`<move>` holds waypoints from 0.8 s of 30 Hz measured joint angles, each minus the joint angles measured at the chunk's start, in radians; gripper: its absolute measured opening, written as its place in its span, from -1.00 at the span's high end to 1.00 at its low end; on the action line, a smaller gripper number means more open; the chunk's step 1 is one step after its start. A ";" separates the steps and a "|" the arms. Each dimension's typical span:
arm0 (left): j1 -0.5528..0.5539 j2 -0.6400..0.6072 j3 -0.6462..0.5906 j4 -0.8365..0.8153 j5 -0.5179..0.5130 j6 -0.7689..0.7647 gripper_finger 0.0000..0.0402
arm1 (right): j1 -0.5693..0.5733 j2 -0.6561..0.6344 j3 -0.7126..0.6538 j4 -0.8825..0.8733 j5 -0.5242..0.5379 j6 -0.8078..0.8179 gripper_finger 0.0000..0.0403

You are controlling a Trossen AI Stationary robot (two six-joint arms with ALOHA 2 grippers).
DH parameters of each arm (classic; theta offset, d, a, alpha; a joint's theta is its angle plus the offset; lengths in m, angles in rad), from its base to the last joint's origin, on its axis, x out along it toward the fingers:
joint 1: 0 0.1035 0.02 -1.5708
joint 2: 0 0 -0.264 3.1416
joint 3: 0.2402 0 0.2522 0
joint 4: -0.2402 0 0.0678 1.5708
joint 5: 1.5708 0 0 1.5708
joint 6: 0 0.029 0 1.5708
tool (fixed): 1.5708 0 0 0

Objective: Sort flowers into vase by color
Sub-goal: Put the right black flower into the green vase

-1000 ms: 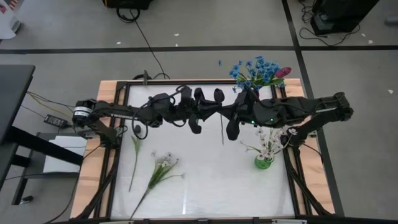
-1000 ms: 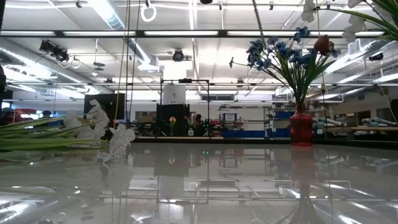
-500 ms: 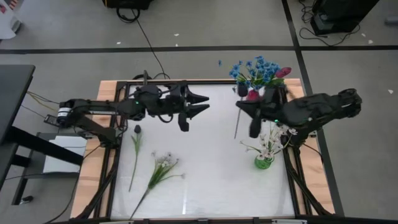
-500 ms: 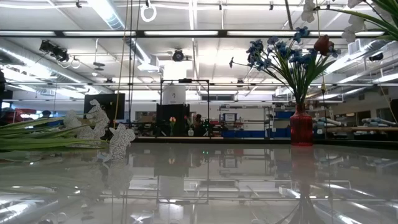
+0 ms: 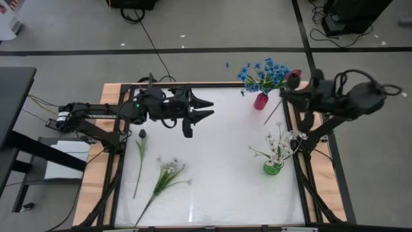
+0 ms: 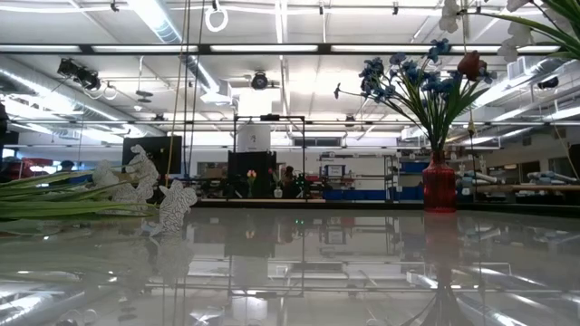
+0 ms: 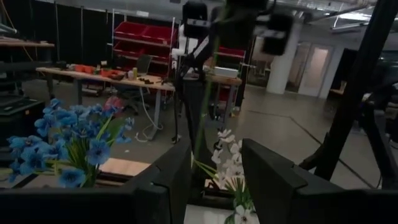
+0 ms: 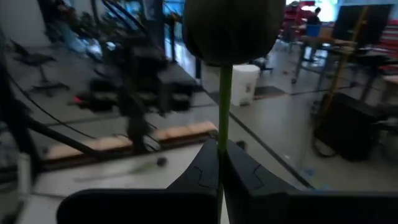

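Observation:
My right gripper (image 5: 284, 96) is over the table's far right corner, next to the red vase (image 5: 261, 101) that holds blue flowers (image 5: 264, 72) and a red-pink bud (image 5: 295, 75). It is shut on a dark-bud flower (image 8: 233, 28). My left gripper (image 5: 207, 108) is open and holds nothing; it hangs over the far middle of the table. A green vase (image 5: 273, 169) holds white flowers (image 5: 278, 145). One dark-bud flower (image 5: 140, 154) and a white cluster flower (image 5: 164, 177) lie flat on the table's near left. My right gripper pinches the green stem (image 8: 222, 124) of the dark-bud flower between its two fingers, a short way below the bud. The fingers lie across the stem. The flower is lifted clear, and its long stem (image 5: 271, 115) slants away below the gripper toward the table's middle.
The low view shows the red vase (image 6: 439, 186) on the far right and the lying white cluster (image 6: 136, 190) on the left. A dark frame and wooden border (image 5: 109, 135) edge the white table top. There is open surface in the table's middle.
Both grippers were together at the far middle with the flower between them. The left gripper drew back toward the left edge without it. The right gripper carried the flower toward the far right corner, up to the red vase, and the stem went from hanging straight to slanting.

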 joint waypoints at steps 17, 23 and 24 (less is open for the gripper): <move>0.000 0.000 0.000 0.005 0.000 0.001 0.26 | 0.005 -0.108 0.000 -0.744 0.066 0.482 0.95; 0.000 0.000 0.000 0.005 0.000 0.001 0.26 | 0.005 -0.144 -0.058 -0.744 -0.108 0.566 0.95; 0.000 0.000 0.000 0.005 0.000 0.001 0.26 | 0.005 -0.155 -0.078 -0.744 -0.142 0.580 0.95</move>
